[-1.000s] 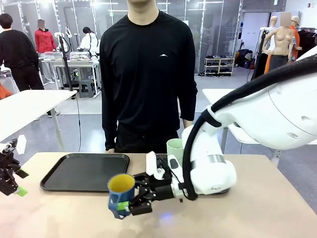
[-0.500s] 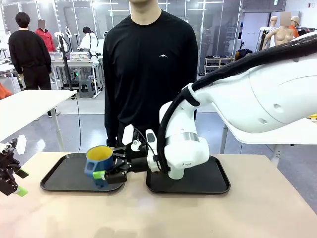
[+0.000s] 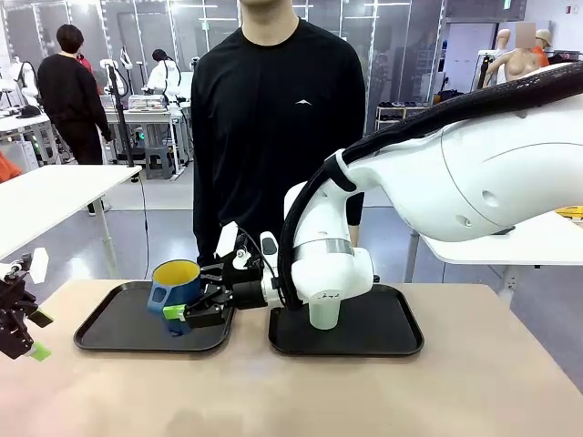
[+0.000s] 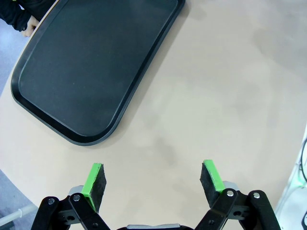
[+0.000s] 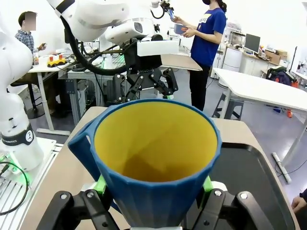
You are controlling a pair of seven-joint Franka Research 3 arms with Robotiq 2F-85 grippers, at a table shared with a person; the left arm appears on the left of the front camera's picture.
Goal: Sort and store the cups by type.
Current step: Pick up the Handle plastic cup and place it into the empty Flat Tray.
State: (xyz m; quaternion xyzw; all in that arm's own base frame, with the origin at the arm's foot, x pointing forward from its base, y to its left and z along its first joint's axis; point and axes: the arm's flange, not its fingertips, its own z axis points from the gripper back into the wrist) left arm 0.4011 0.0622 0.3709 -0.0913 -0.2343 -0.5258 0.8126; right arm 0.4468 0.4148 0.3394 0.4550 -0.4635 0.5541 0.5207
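Setting: a tan table (image 3: 474,382) with two black trays side by side near its far edge, and a person in a black long-sleeved top (image 3: 278,118) standing just beyond them.

Right arm: it comes in from the right, reaches across the middle and ends with the right gripper (image 3: 187,314) over the left tray (image 3: 109,328).

Right gripper: clamped on the dark blue mug (image 3: 175,293) — green pads press its ribbed lower wall from both sides, as the right wrist view (image 5: 156,184) shows.

Mug: held mouth upward and tilted a little, its yellow inside visible, its handle (image 5: 80,148) off to one side. It sits over the right-hand part of the left tray; whether its base touches the tray cannot be told.

Left gripper: at the near left edge of the table in the front view (image 3: 20,332), well apart from the mug. In the left wrist view (image 4: 153,179) its jaws stand wide apart with nothing between them, green pads (image 4: 94,179) over bare tabletop.

Left tray: its rounded corner (image 4: 86,72) lies just beyond the left gripper's fingers.

Right tray (image 3: 392,341): the right arm's white body stands in front of its left part.

Mint-green tumbler: cannot be made out — the arm blocks much of the right tray.
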